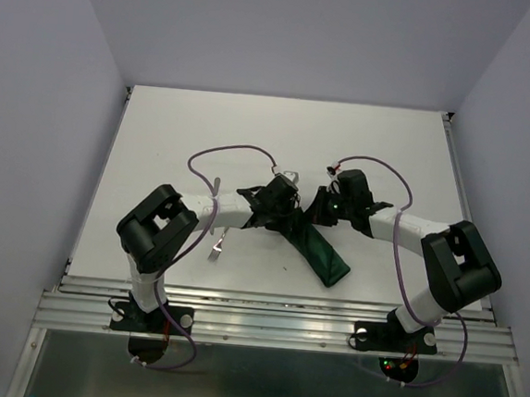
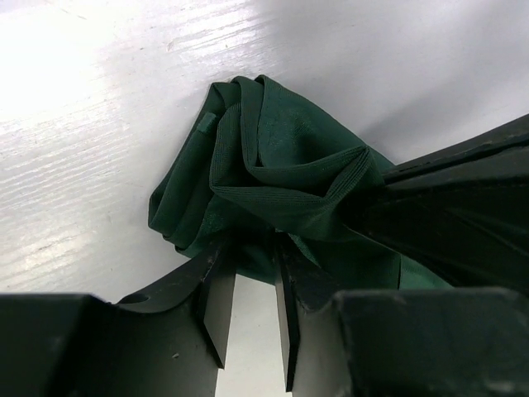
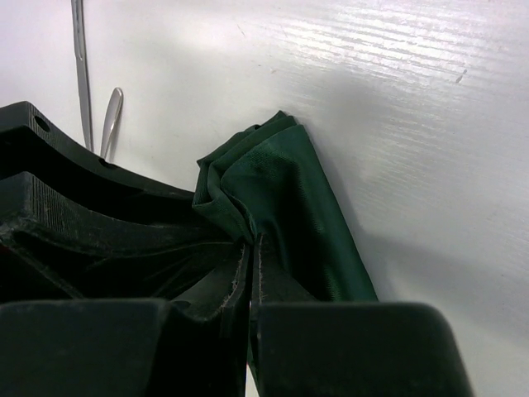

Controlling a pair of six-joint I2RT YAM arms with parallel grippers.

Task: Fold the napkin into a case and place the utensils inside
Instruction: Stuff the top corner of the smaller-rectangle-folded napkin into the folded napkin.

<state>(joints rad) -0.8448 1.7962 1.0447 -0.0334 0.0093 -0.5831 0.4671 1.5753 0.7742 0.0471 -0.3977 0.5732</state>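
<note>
The dark green napkin (image 1: 320,254) lies bunched in a narrow band from mid-table toward the near right. My left gripper (image 1: 281,209) is closing on its crumpled far end; in the left wrist view the fingers (image 2: 216,298) stand a narrow gap apart with cloth (image 2: 273,165) loose at the tips of the gripper (image 2: 250,246). My right gripper (image 1: 321,213) is shut tight (image 3: 252,244) on a fold of the napkin (image 3: 281,190). The two grippers almost touch. Two silver utensils (image 1: 216,243) lie left of the cloth, partly under my left arm; the knife (image 3: 80,66) and another handle (image 3: 111,116) show in the right wrist view.
The white table (image 1: 187,136) has a raised rail along its near edge (image 1: 274,302). Grey walls close in the far side and both sides. Purple cables loop above both wrists.
</note>
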